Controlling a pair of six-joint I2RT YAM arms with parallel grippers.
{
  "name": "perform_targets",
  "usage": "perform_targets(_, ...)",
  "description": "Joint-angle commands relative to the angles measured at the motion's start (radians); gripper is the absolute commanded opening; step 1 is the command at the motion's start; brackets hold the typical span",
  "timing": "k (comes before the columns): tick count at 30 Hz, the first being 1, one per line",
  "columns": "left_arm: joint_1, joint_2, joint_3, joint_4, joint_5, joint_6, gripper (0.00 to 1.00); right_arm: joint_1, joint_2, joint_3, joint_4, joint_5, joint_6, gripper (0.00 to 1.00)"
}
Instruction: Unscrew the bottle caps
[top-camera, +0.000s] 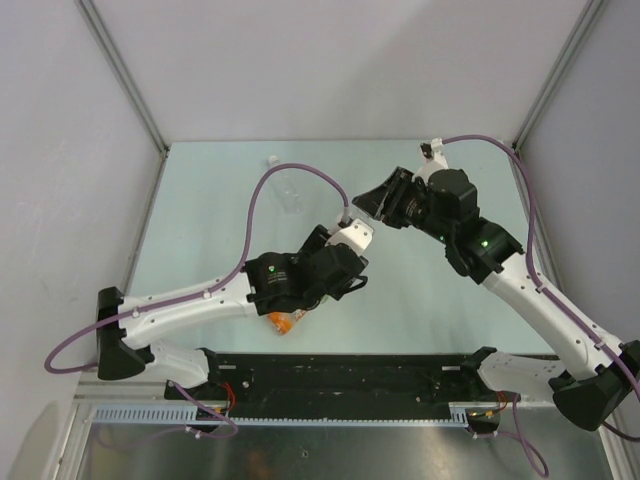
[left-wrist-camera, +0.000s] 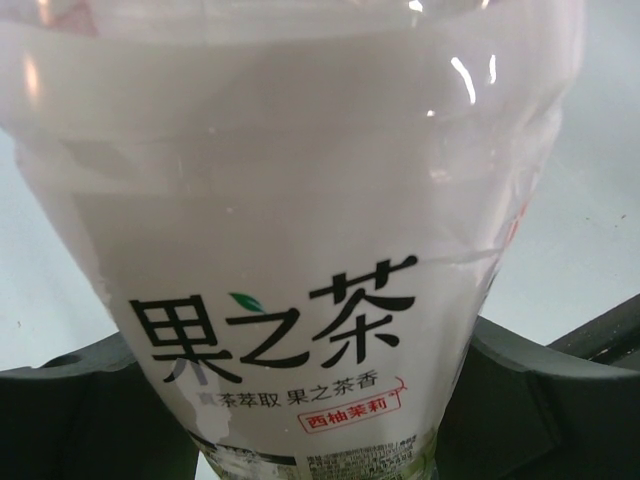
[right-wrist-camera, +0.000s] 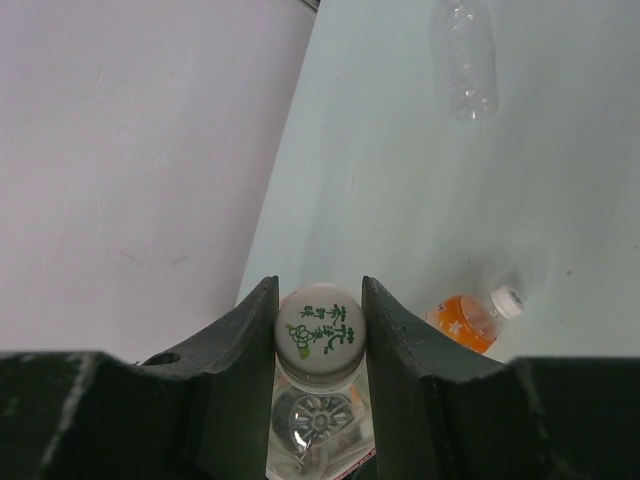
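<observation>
A: Where was the orange bottle (top-camera: 284, 321)?
B: Nearest, lying under the left arm.
A: And the jaws?
B: The left gripper (left-wrist-camera: 315, 400) was clamped on the labelled bottle (left-wrist-camera: 300, 200). The right gripper (right-wrist-camera: 319, 300) seemed pressed onto its white cap (right-wrist-camera: 320, 335) from both sides.
A: Farther back?
B: The clear bottle (top-camera: 290, 195) lay on the table (top-camera: 200, 230), well apart.

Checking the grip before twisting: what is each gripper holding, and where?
The left gripper holds the labelled bottle by its body; the right gripper pinches that bottle's white cap by its sides.
</observation>
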Motion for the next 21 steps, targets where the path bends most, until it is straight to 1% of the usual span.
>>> perform_targets(1, -0.009, -0.011, 0.048, 0.0, -0.015, 0.003, 0.0, 0.005, -0.017, 0.04, 0.032, -0.011, -0.022, 0.01)
perform_targets(7, -0.011, -0.049, 0.031, 0.002, 0.055, -0.01, 0.0, 0.003, -0.065, 0.02, 0.088, -0.031, -0.111, 0.0)
perform_targets(11, -0.011, -0.086, 0.019, 0.004, 0.113, -0.026, 0.0, -0.026, -0.095, 0.0, 0.148, -0.107, -0.157, 0.0)
perform_targets(16, -0.012, -0.125, 0.011, 0.02, 0.233, -0.038, 0.0, -0.126, -0.114, -0.055, 0.284, -0.362, -0.112, 0.0)
perform_targets(21, -0.011, -0.148, -0.003, 0.072, 0.4, -0.022, 0.0, -0.213, -0.126, -0.123, 0.497, -0.604, -0.029, 0.0)
